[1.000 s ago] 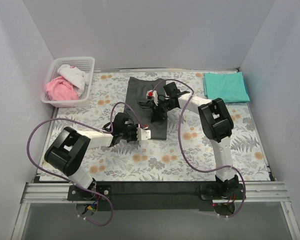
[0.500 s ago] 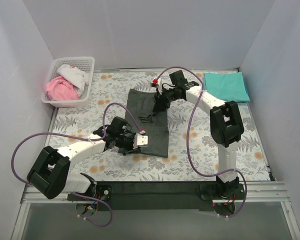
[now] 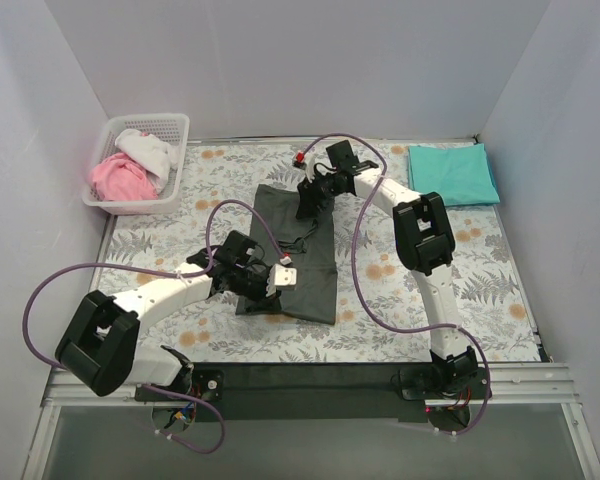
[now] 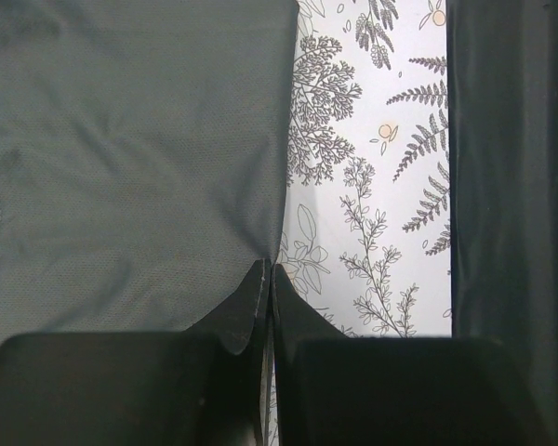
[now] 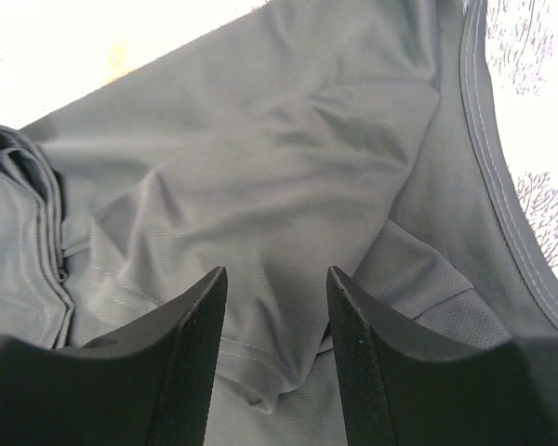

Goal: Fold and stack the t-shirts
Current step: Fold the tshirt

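Your left gripper point(image 4: 268, 279) clenches the edge of the charcoal t-shirt point(image 3: 315, 285). Your right gripper point(image 5: 274, 279) stands released over its creased cloth, mid floral sheet point(image 3: 480, 290).

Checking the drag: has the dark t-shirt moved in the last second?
Yes. The dark t-shirt slid toward the left arm's base; its far edge, earlier level with the teal t-shirt's far edge, now lies near its near edge.

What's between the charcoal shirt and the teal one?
Between charcoal shirt and teal shirt, top view shows floral sheet, crossed by right arm and purple cable.
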Controlling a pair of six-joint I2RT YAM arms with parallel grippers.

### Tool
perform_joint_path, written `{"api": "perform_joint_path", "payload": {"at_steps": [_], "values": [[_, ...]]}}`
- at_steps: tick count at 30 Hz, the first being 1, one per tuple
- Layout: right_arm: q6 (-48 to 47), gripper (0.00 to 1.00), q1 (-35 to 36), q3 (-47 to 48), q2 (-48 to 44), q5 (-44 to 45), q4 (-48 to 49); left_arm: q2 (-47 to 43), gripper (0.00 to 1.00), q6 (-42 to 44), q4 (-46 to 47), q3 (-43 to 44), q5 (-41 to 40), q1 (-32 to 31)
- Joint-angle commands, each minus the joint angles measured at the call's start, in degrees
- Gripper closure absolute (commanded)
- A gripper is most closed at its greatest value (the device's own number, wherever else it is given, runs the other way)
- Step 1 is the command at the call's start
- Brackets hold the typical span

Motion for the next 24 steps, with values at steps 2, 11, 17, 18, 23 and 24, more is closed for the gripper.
{"api": "perform_joint_path", "payload": {"at_steps": [2, 11, 17, 18, 23, 24], "values": [[1.30, 0.53, 0.24, 1.35, 0.11, 0.62, 3.44, 0.11, 1.00, -0.17, -1.39, 1.76, 2.39, -0.33], [-3.70, 0.56, 2.52, -9.63, -2.61, -1.75, 3.44, 0.02, 1.00, 0.35, -2.62, 2.73, 3.71, -0.33], [-5.99, 0.57, 4.10, -18.42, -6.56, -2.19, 3.44, -0.60, 1.00, -1.92, -5.34, 4.04, 5.29, -0.32], [-6.25, 0.57, 4.11, -19.47, -7.78, -2.28, 3.53, -0.77, 1.00, -2.36, -5.69, 4.31, 5.21, -0.33], [-8.01, 0.57, 4.72, -24.93, -10.61, -2.80, 3.44, 0.36, 1.00, -5.00, -5.69, 7.55, 4.68, -0.06], [-8.28, 0.57, 4.90, -25.37, -11.22, -2.89, 3.44, 0.72, 1.00, -5.18, -5.52, 8.08, 4.59, -0.15]]}}
